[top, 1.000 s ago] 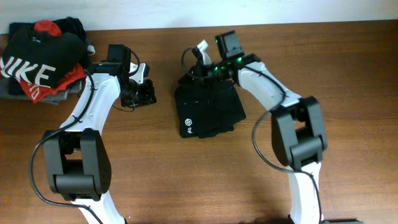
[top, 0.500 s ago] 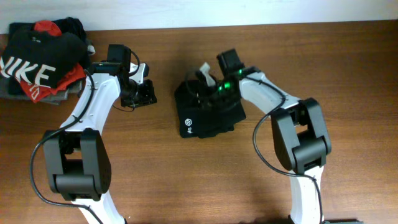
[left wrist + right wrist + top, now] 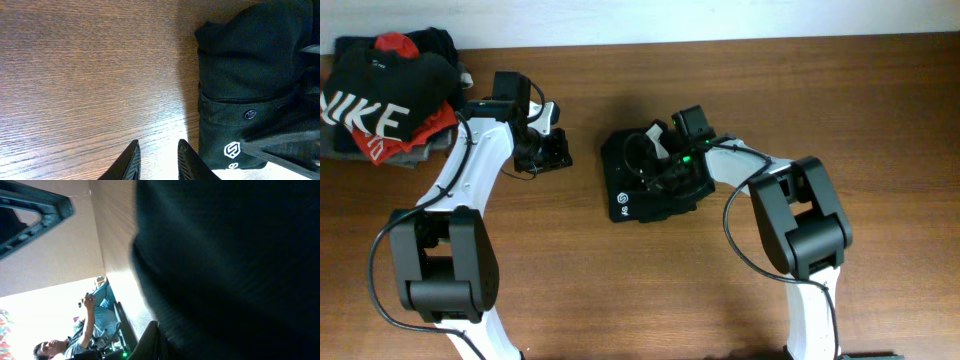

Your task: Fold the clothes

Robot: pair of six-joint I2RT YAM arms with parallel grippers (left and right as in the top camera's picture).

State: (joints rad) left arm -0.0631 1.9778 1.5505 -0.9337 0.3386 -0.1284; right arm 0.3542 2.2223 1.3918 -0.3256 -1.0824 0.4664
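The clothes, a black T-shirt [image 3: 660, 195] with a small white logo [image 3: 621, 200], lie folded in a compact block at the table's middle. My right gripper [image 3: 653, 160] lies low over the shirt's back half, shut with a fold of the black fabric in its jaws. In the right wrist view that fabric [image 3: 235, 265] fills most of the picture and only one finger [image 3: 150, 342] shows. My left gripper [image 3: 552, 150] rests to the left of the shirt, apart from it. Its fingertips [image 3: 134, 161] stand a little open over bare wood, with the shirt [image 3: 250, 65] to their right.
A pile of other garments sits at the back left corner: a black NIKE shirt [image 3: 380, 110] over red and grey pieces. Bare wooden table [image 3: 880, 120] stretches to the right and front of the shirt.
My right gripper has swept from the shirt's back edge forward over the shirt, carrying fabric with it. The left arm has stayed in place.
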